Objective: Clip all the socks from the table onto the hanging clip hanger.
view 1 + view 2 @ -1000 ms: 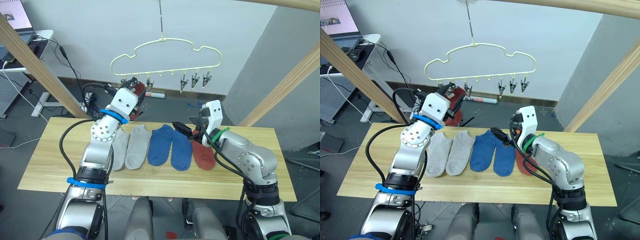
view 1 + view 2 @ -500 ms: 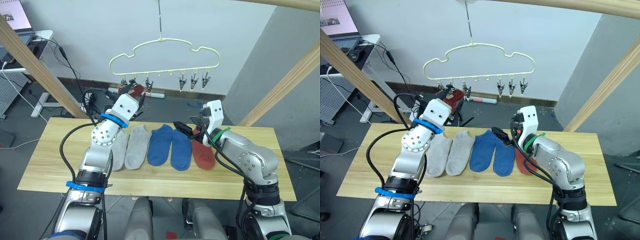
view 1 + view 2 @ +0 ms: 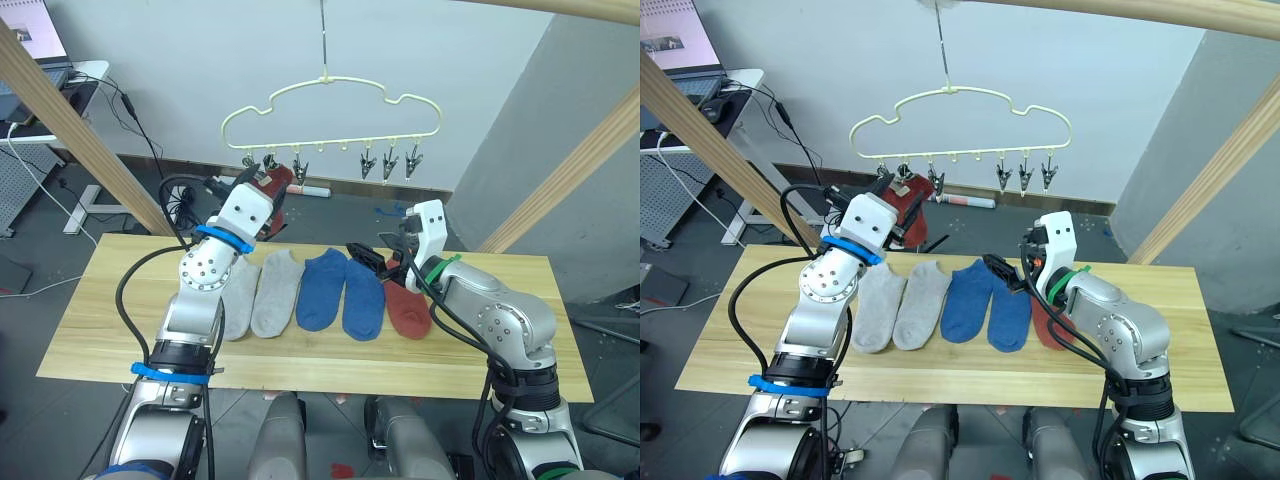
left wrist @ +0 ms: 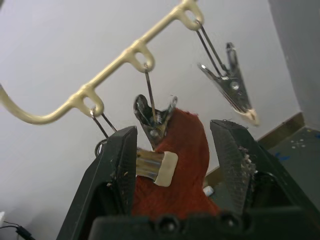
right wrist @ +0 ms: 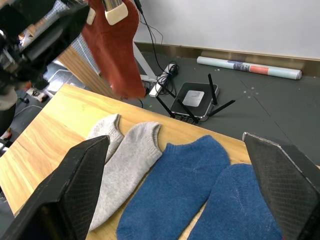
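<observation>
Left fingers [image 4: 172,165] stand apart, one on each side of the red sock [image 4: 182,160]. Whether they press the cloth or only flank it I cannot tell; the gap looks wider than the sock. The sock's top edge sits right at the second clip [image 4: 155,117] from the left end of the clip hanger [image 3: 330,110], the clip's mouth touching or biting the cloth. From that clip the sock runs straight down, long axis upright, opening up, toe end low behind the left fingers.

My read: the coming move turns on whether that clip has the sock. If it does, the fingers only need to draw back and down, away from the hanger.

Right fingers [image 5: 180,200] spread wide, holding nothing, hovering well above the counter [image 3: 100,330]. Below the hanger five socks lie flat in a row, long axes running away from the robot: two grey [image 3: 262,293], two blue [image 3: 340,292], one red [image 3: 407,312]. The right arm is nearer that last red one, and the left arm is nearer the hanger.
</observation>
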You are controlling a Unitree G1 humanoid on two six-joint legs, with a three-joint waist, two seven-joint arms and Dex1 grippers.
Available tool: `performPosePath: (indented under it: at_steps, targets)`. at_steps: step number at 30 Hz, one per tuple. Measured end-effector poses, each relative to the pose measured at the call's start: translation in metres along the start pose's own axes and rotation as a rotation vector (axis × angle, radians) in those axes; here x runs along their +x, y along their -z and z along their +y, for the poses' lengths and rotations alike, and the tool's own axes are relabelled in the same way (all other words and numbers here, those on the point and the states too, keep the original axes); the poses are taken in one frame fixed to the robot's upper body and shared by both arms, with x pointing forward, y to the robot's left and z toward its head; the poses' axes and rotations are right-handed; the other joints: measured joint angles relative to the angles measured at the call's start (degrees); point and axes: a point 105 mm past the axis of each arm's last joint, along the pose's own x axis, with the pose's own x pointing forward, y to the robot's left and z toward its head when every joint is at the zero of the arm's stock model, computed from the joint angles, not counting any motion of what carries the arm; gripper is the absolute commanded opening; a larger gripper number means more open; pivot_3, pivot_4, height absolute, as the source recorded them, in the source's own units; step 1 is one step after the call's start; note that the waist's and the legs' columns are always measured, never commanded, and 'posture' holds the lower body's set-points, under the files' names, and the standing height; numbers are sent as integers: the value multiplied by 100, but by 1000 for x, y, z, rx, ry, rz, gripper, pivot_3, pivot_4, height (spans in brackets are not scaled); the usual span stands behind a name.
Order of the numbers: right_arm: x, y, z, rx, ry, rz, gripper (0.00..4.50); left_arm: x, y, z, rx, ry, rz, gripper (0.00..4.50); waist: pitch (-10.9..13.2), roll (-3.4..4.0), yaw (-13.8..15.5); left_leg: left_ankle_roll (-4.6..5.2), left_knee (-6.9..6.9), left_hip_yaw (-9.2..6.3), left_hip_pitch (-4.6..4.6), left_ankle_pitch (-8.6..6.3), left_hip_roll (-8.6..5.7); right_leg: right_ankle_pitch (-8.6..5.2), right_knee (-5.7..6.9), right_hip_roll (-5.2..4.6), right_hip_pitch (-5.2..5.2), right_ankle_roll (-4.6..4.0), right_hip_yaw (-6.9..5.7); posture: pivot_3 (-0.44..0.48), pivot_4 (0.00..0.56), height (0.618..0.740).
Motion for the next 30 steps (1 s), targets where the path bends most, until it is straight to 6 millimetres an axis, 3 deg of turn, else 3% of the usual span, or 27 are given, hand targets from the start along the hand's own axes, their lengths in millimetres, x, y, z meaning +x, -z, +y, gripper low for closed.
performPosePath:
  at_steps: [13, 16, 22, 30]
  targets:
    - [0, 0, 0, -1, 2, 0, 4500, 16, 3, 7, 13, -11, -18, 2528, 0, 0, -2, 0, 10, 2, -1, 0, 0, 9, 4, 1, 0, -7, 3, 125, 257, 740]
    - [0, 0, 0, -1, 3, 0, 4500, 18, 5, 6, 15, -9, -19, 2025, 0, 0, -3, 0, 10, 2, -1, 0, 0, 9, 5, 1, 0, -7, 2, 122, 259, 740]
    - [0, 0, -2, 0, 16, 0, 4500, 19, 6, 7, 16, -8, -25, 349, 0, 0, -6, 0, 15, 1, -1, 0, 0, 9, 12, 1, 0, -7, 2, 121, 259, 740]
    - [0, 0, -2, 0, 18, 0, 4500, 19, 4, 6, 16, -8, -34, 296, 0, 0, -8, 1, 28, 1, -1, 0, 0, 5, 31, 1, -1, -1, 2, 129, 262, 740]
